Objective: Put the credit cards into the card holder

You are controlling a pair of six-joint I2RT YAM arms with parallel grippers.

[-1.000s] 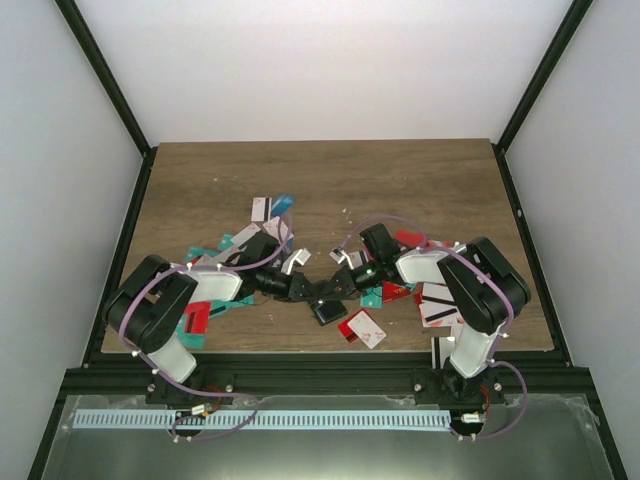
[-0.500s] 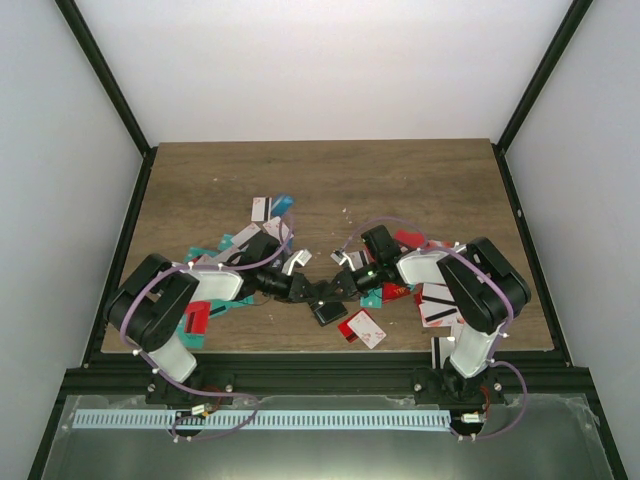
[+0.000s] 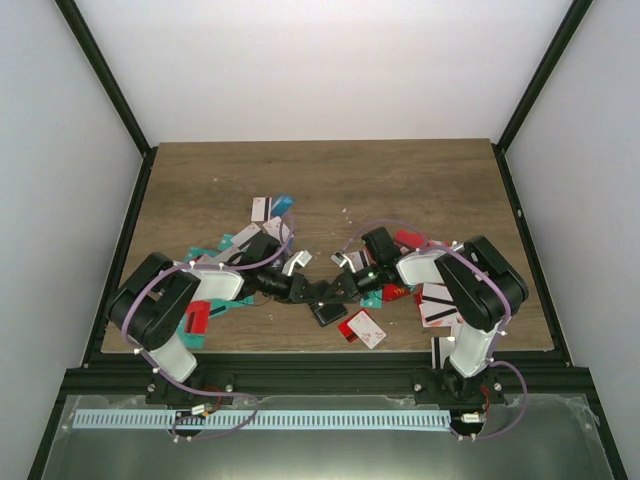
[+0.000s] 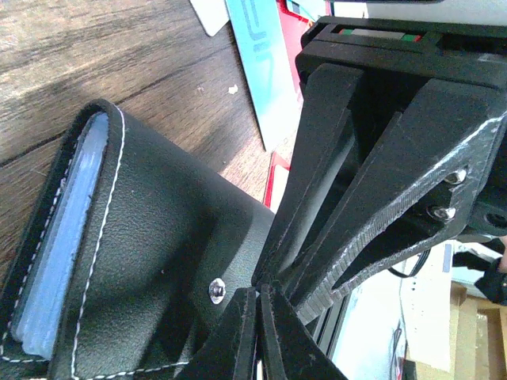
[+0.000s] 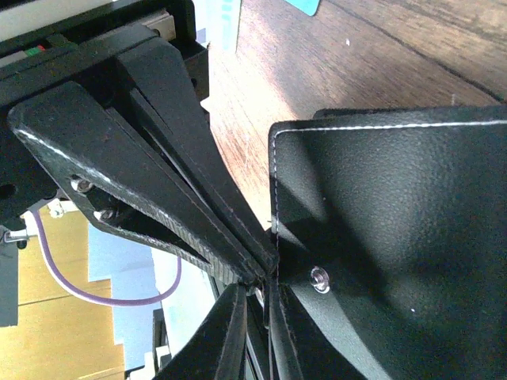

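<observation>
The black card holder [image 3: 328, 313] lies near the table's front middle. In the left wrist view it [image 4: 142, 237] shows white stitching, a metal snap and pale blue sleeves at its left edge. My left gripper [image 3: 312, 292] and right gripper [image 3: 336, 290] meet tip to tip just above it. The left gripper [image 4: 260, 291] is shut on the holder's thin flap by the snap. The right gripper [image 5: 257, 289] is shut on the same edge of the holder [image 5: 396, 206] from the other side. Credit cards [image 3: 362, 328] lie scattered around.
Red, white and striped cards cluster under the right arm [image 3: 437, 303]. Teal and red cards lie under the left arm [image 3: 200, 315]. A few more lie further back [image 3: 270, 208]. A white card [image 4: 261, 63] and a red card [image 4: 279, 184] lie just to the front right of the holder.
Both grippers stay pinched together at the holder. The right wrist has shifted very slightly left. Nothing else has moved.
</observation>
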